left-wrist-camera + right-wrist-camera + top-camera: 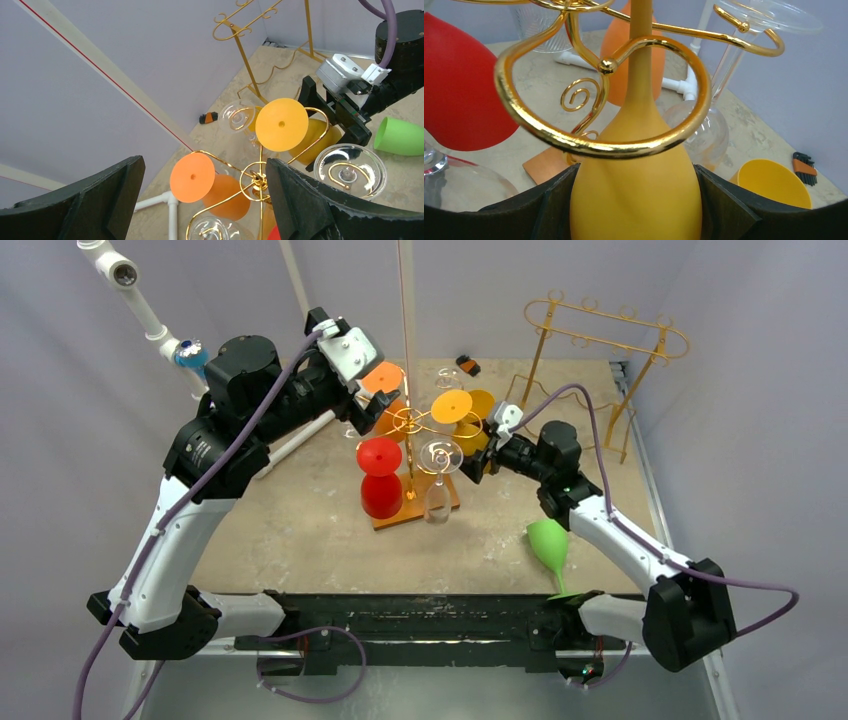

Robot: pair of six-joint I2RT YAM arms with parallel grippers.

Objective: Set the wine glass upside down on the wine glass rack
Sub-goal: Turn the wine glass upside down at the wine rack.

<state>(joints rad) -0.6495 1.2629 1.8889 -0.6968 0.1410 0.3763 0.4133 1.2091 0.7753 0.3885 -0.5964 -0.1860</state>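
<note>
The right claw (636, 212) is closed on the yellow glass (636, 180), one dark finger against each side of the bowl. The glass is upside down at the rack (408, 420), on the side facing the right arm. Its stem rises through one of the rack's gold loops (599, 146) and its round foot (281, 124) sits above that loop. Whether the foot rests on the wire I cannot tell. The left claw (205, 165) is wide open and holds nothing. It hovers above the rack's far-left side, over the foot of an orange glass (192, 176) that hangs upside down there. A red glass (380, 475) hangs on the near-left side and a clear glass (438, 480) on the near side, just beside the right claw. The left wrist view shows two more clear glasses on the rack. The rack stands on an orange base near the middle of the table (300, 530). A green glass (548, 540) lies on its side on the table by the right arm, well apart from the rack. A yellow cup (774, 182) sits on the table beyond the rack. A second, taller gold rack (600, 330) stands at the back right.
</note>
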